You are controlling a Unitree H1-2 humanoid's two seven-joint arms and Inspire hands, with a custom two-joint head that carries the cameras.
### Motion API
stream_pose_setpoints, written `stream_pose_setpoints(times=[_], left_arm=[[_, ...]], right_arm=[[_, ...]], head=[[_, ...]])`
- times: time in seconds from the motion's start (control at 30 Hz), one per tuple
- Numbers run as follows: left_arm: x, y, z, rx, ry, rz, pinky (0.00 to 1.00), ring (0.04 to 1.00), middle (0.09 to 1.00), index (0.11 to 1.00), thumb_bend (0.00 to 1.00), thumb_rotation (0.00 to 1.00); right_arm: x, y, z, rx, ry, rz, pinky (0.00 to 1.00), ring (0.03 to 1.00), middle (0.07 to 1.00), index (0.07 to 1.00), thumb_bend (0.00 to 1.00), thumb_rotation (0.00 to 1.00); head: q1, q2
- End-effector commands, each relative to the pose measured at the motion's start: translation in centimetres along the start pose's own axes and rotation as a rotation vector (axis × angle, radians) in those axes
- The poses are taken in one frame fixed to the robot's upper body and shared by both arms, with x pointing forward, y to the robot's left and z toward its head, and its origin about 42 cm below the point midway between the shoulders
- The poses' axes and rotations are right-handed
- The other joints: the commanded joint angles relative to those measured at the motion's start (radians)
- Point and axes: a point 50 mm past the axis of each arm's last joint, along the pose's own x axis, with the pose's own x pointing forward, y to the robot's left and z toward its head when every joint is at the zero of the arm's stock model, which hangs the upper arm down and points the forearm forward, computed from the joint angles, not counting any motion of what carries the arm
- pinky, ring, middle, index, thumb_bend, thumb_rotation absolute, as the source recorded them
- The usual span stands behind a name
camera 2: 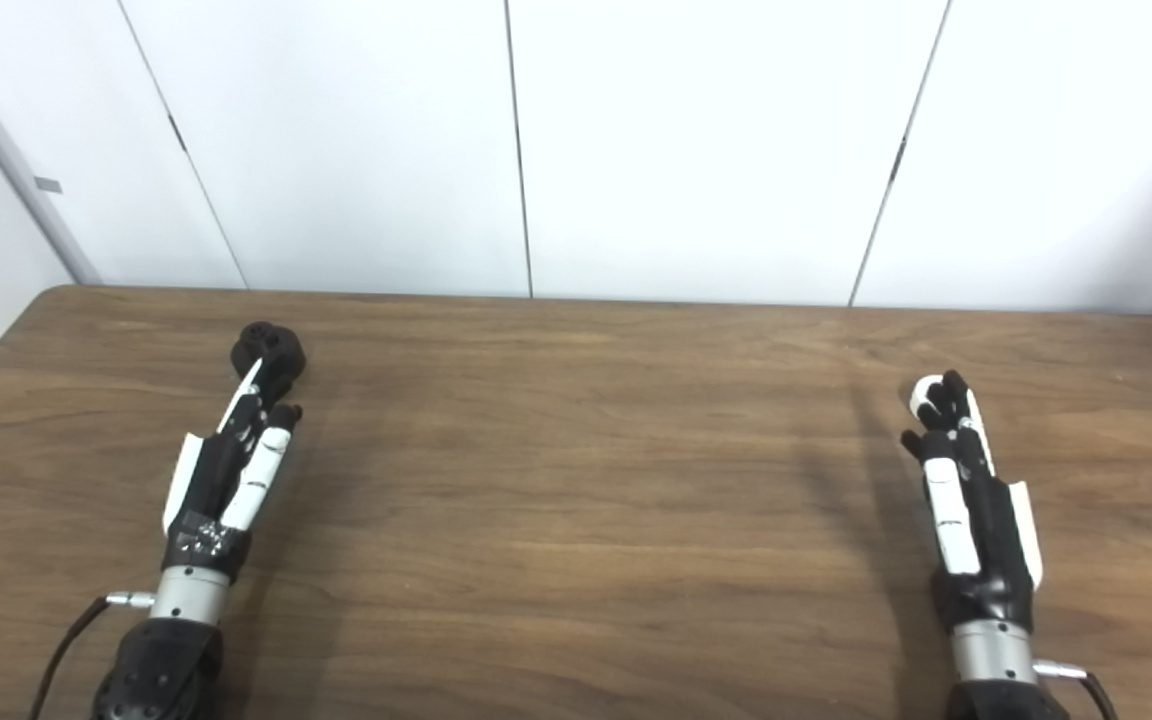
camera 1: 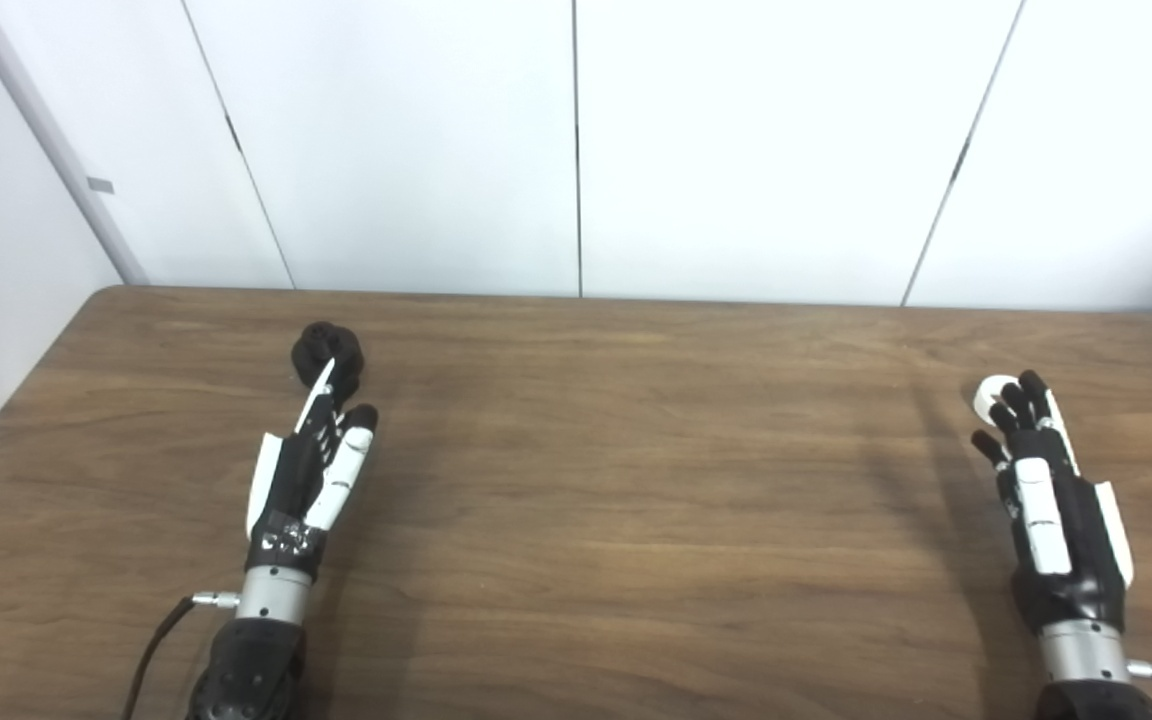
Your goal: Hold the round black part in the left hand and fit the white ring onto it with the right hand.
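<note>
Wide wooden worktop [camera 1: 576, 480], white wall panels [camera 1: 576, 140] behind. Left hand [camera 1: 311, 470] low at the left side, fingers reaching to the black part [camera 1: 324, 352] at the far left; touching or gripping, cannot tell. Right hand [camera 1: 1046, 490] at the far right, fingers curled around the white ring [camera 1: 988, 395], ring partly hidden. Part and ring well apart

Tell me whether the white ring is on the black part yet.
Not on. The white ring sits at the right hand, far across the table from the black part by the left hand.
</note>
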Motion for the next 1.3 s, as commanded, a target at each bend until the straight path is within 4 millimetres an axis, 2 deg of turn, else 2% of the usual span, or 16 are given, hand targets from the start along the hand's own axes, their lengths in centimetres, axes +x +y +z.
stream_pose_setpoints(times=[0.0,0.33,0.37,0.63,0.73,0.8,0.9,0.97,1.03,1.13,1.27], left_arm=[[-2.2,-0.6,-2.8,-0.024,0.089,0.000,0.90,0.965,0.977,0.967,0.56,0.78],[-2.2,-0.4,-2.8,-0.009,0.090,-0.011,0.89,0.950,0.966,0.959,0.56,0.79],[-2.3,-0.4,-2.8,-0.008,0.090,-0.010,0.89,0.946,0.963,0.956,0.56,0.79],[-2.1,-0.2,-2.6,0.019,0.057,0.049,0.84,0.924,0.944,0.929,0.57,0.74],[-1.7,0.1,-2.4,0.047,0.032,0.126,0.80,0.882,0.902,0.899,0.59,0.64],[-1.4,0.4,-2.4,0.051,0.000,0.185,0.75,0.832,0.851,0.876,0.63,0.42],[-0.6,0.9,-2.7,0.062,-0.036,0.262,0.73,0.792,0.818,0.872,0.71,0.26],[-0.1,1.2,-2.8,0.101,-0.043,0.293,0.72,0.775,0.808,0.873,0.75,0.19],[0.5,1.7,-2.9,0.160,-0.048,0.316,0.71,0.771,0.807,0.873,0.79,0.14],[1.7,2.7,-3.1,0.233,-0.067,0.329,0.70,0.772,0.814,0.871,0.81,0.12],[3.1,4.2,-3.3,0.340,-0.084,0.335,0.70,0.798,0.838,0.886,0.83,0.15]], right_arm=[[-1.5,0.0,-2.0,0.016,0.052,-0.011,0.91,0.950,0.955,0.959,0.35,0.80],[-1.5,0.0,-2.1,0.001,0.040,0.000,0.91,0.957,0.960,0.967,0.34,0.83],[-1.6,0.0,-2.1,0.000,0.040,0.001,0.91,0.958,0.959,0.966,0.35,0.82],[-1.8,-0.1,-2.2,0.013,0.051,-0.001,0.93,0.964,0.967,0.973,0.36,0.83],[-1.8,-0.1,-2.2,0.010,0.052,-0.002,0.92,0.964,0.965,0.969,0.38,0.85],[-1.8,-0.1,-2.2,0.004,0.051,0.001,0.92,0.967,0.969,0.972,0.37,0.85],[-1.9,-0.1,-2.2,0.004,0.051,0.005,0.92,0.965,0.970,0.974,0.35,0.84],[-1.9,-0.2,-2.4,0.006,0.052,0.001,0.92,0.962,0.967,0.971,0.35,0.83],[-1.9,-0.2,-2.4,0.020,0.055,-0.001,0.94,0.968,0.967,0.971,0.35,0.83],[-1.9,-0.2,-2.4,0.033,0.054,0.003,0.94,0.970,0.968,0.974,0.35,0.83],[-1.9,-0.3,-2.6,0.035,0.048,0.008,0.94,0.975,0.975,0.980,0.31,0.84]], head=[[0.001,0.001],[-0.004,0.002],[0.000,-0.008],[0.027,-0.017],[0.028,-0.022],[0.032,-0.021],[0.043,-0.028],[0.061,-0.036],[0.068,-0.039],[0.071,-0.043],[0.077,-0.049]])
